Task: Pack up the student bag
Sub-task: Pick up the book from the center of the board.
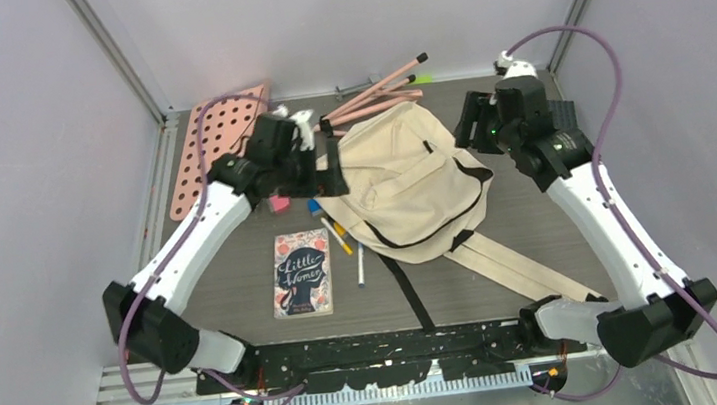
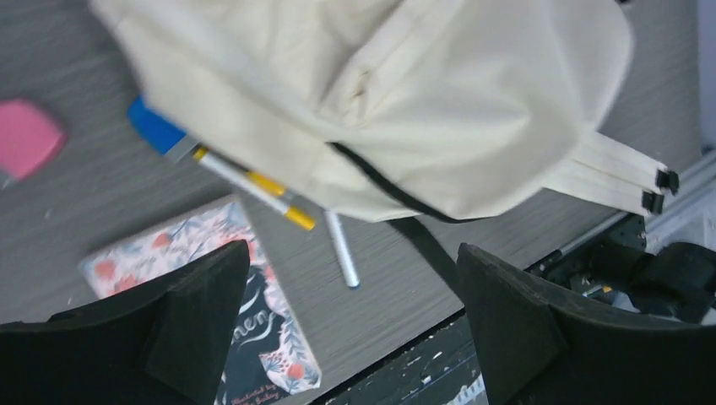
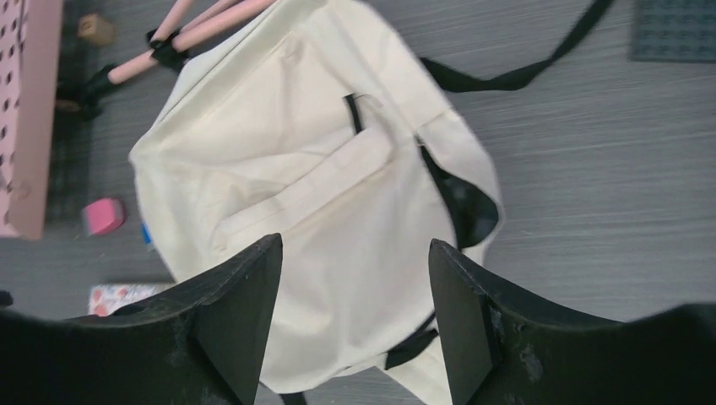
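The left gripper and right gripper hover, fingers apart and empty, at opposite sides of the soft cream-beige cloth backpack.

Even, diffuse illumination is recorded in all three views. No hard shadows are cast, and only a soft, narrow shade is noted under the student bag on the table. The overhead view is sharp: the title on the book can be read. The left wrist view is smeared by blur, and the bag's cloth is rendered almost washed out there. The right wrist view is crisper, and the table grain is resolved. The left gripper and the right gripper are shown near-black, with little surface detail.
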Tool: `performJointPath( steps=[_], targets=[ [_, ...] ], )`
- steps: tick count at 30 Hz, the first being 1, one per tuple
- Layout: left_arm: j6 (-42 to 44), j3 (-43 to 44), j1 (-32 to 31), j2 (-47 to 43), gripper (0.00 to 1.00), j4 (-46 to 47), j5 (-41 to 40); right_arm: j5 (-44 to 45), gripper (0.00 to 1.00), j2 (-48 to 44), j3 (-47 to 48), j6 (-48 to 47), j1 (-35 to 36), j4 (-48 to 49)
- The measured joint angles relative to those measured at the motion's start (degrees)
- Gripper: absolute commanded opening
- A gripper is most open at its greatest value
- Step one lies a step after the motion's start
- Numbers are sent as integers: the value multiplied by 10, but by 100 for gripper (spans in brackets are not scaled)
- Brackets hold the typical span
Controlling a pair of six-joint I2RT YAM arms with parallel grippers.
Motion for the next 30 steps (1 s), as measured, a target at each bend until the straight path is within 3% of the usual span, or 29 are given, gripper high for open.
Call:
performJointPath(
  steps=[5,11,18,23,30],
  targets=[
    [-56,-156,89,-85,96,-8,-17,-95,70,85,8,13,44,37],
    [-79,-281,163,-134,96,-38,-19,-198,70,216,44,22,135,57],
    [-85,-350,251,-154,96,-33,1,-314,68,421,187,11,214,42],
    [-89,-391,261,-154,95,-20,11,-356,67,494,202,47,250,44],
    [-98,-405,269,-110,81,14,27,-369,67,536,205,97,286,51]
  ],
)
